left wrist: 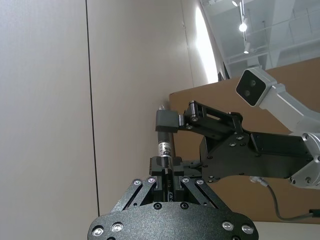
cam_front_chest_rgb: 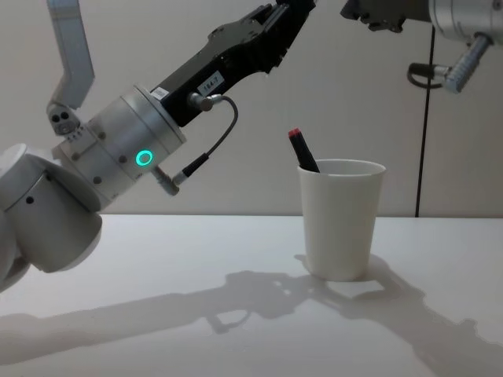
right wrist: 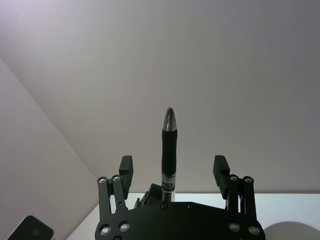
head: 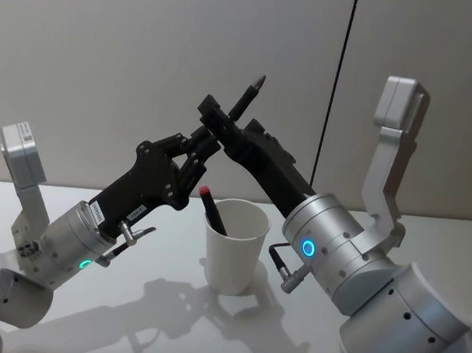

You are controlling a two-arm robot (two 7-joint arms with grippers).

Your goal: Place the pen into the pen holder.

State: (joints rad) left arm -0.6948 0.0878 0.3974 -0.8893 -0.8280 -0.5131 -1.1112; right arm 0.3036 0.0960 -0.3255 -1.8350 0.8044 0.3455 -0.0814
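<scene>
- Above a white bench [head: 85,328], the robot's two arms meet high in the air over the pen holder [head: 233,246], a plain white paper cup standing upright on the bench.
- The left claw [left wrist: 165,167] is clamped on the lower barrel of a black pen [head: 247,96], which points up and away with its silver-tipped end free above both claws.
- The right claw [right wrist: 172,172] stands open around the same pen: in the right wrist view its two fingers [right wrist: 125,168] sit well apart on either side of the barrel, touching nothing.
- In the left wrist view, one finger pad of the right claw reaches in from the side, level with the upper barrel near the tip; whether it touches the pen cannot be told from there.
- A second pen with a red cap [cam_front_chest_rgb: 302,151] already leans inside the pen holder, its capped end poking out above the rolled rim on the cup's left side.
- In the chest view the cup [cam_front_chest_rgb: 340,219] sits on the bench below the raised arms, whose shadows fall across the surface in front of it.
</scene>
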